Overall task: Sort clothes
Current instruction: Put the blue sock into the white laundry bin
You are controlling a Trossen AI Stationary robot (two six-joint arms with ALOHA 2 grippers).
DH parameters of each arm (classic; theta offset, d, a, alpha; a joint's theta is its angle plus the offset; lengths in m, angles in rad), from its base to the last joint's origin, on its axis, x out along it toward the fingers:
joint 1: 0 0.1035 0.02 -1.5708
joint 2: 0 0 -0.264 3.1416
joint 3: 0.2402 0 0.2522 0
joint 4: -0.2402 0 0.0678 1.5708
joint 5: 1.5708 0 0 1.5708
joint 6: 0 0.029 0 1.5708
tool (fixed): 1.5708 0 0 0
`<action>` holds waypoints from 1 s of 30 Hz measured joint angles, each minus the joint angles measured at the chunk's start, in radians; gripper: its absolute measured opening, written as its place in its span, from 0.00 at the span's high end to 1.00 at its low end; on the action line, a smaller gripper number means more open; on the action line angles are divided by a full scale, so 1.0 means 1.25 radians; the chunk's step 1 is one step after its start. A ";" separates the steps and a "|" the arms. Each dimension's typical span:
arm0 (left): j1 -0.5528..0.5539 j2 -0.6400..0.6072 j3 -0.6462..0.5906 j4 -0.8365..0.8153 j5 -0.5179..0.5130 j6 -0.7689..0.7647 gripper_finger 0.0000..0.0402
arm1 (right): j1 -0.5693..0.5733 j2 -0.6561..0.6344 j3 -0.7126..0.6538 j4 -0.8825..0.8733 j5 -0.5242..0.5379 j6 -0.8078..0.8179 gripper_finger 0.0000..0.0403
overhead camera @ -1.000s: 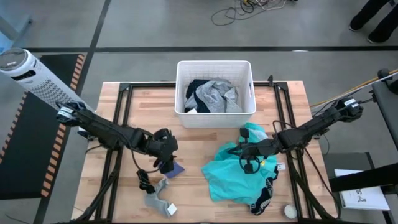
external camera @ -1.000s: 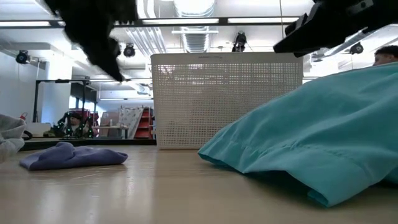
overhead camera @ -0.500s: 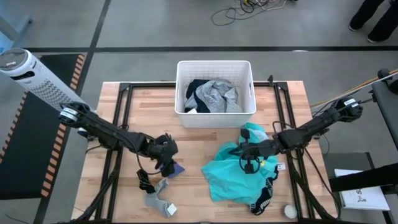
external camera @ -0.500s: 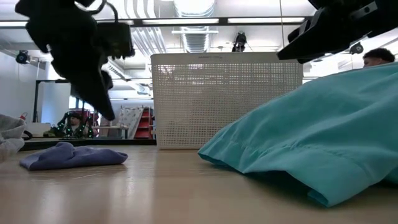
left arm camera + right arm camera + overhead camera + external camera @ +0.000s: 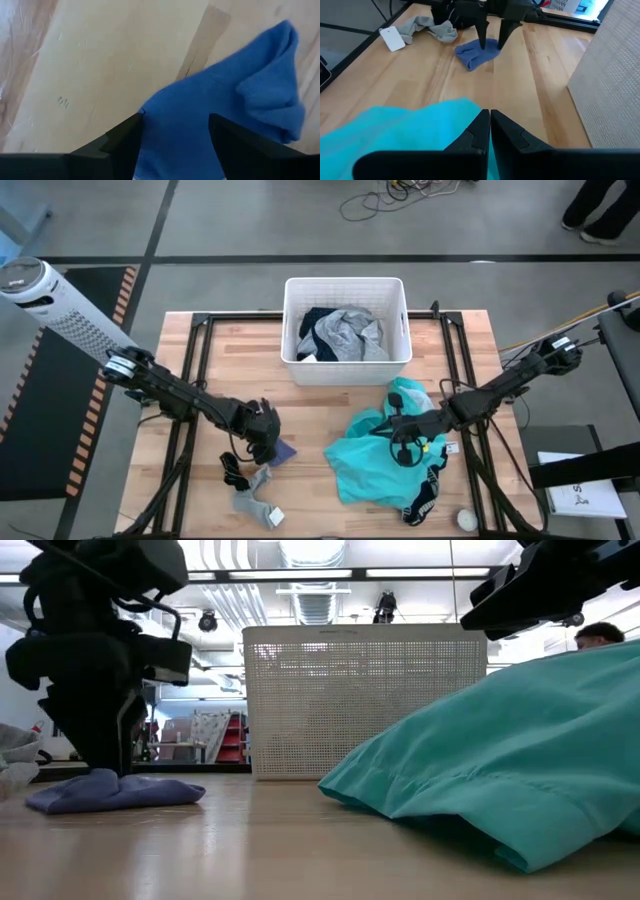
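Observation:
The small blue-purple cloth (image 5: 285, 451) lies flat on the table at the front left; it also shows in the low view (image 5: 115, 791) and the right wrist view (image 5: 476, 55). My left gripper (image 5: 268, 446) stands on it, open, fingers pointing down (image 5: 491, 44). The bright teal garment (image 5: 375, 460) lies spread at the front right, its black-and-white band (image 5: 425, 502) toward the near edge. My right gripper (image 5: 403, 442) hovers over it, shut, with nothing showing between its tips (image 5: 489, 114). Grey socks (image 5: 255, 498) lie at the near left. My left gripper comes down on the blue-purple cloth from above, its open fingers pointing down. The cloth's edge (image 5: 172, 107) lies between the two fingertips (image 5: 127, 131). The cloth lies flat on the table. Whether the tips press into it I cannot tell.
The white ribbed basket (image 5: 345, 370) stands at the far middle, holding a grey shirt (image 5: 350, 332) and a dark garment. A small white ball (image 5: 466, 520) lies at the near right. A dark sock or cord (image 5: 232, 470) lies beside the grey socks.
My left gripper has come down and toward the table's near edge onto the blue-purple cloth, its fingers turning to point straight down. The cloth has stayed where it was.

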 joint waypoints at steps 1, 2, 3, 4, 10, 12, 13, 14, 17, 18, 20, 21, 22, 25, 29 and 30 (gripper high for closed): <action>-0.001 0.003 0.000 0.001 0.002 -0.004 0.47 | 0.001 0.000 0.000 0.000 0.000 0.001 1.00; -0.002 0.006 0.000 0.002 0.005 -0.005 0.48 | 0.004 0.000 0.000 0.000 0.000 0.001 1.00; -0.003 0.009 -0.001 0.002 0.010 -0.009 0.49 | 0.006 0.000 0.000 0.000 0.000 0.001 1.00; -0.003 0.013 -0.003 0.001 0.013 -0.015 0.50 | 0.007 0.000 0.000 0.000 0.000 0.002 1.00; -0.003 0.039 -0.011 0.002 0.016 -0.052 0.57 | 0.017 0.000 0.000 0.000 0.001 0.002 1.00; -0.002 0.039 -0.010 0.000 0.016 -0.065 0.62 | 0.019 0.000 0.000 0.002 0.003 0.002 1.00; -0.002 0.040 -0.006 -0.002 0.014 -0.068 0.65 | 0.019 0.000 0.000 0.003 0.004 0.002 1.00; -0.003 0.039 -0.002 -0.008 0.008 -0.071 0.69 | 0.019 0.000 0.000 0.003 0.004 0.002 1.00; -0.003 0.037 0.021 -0.037 -0.001 -0.074 0.83 | 0.019 0.000 0.000 0.004 0.004 0.000 1.00; -0.002 0.037 0.032 -0.049 0.000 -0.073 0.88 | 0.019 0.000 0.000 0.004 0.004 -0.002 1.00; -0.002 0.036 0.057 -0.065 -0.005 -0.066 0.97 | 0.019 0.000 0.000 0.005 0.005 -0.002 1.00; -0.002 0.035 0.072 -0.067 -0.010 -0.064 0.98 | 0.019 0.000 0.000 0.005 0.005 -0.002 1.00; -0.002 0.034 0.087 -0.070 -0.017 -0.059 0.97 | 0.019 0.000 0.000 0.005 0.005 -0.002 1.00; -0.002 0.034 0.140 -0.104 -0.035 -0.044 0.98 | 0.019 0.000 0.000 0.005 0.005 -0.003 1.00; -0.002 0.033 0.242 -0.171 -0.128 -0.028 0.99 | 0.019 0.000 0.000 0.005 0.005 -0.004 1.00; -0.003 0.033 0.271 -0.191 -0.155 -0.017 0.99 | 0.019 0.000 0.000 0.005 0.005 -0.004 1.00</action>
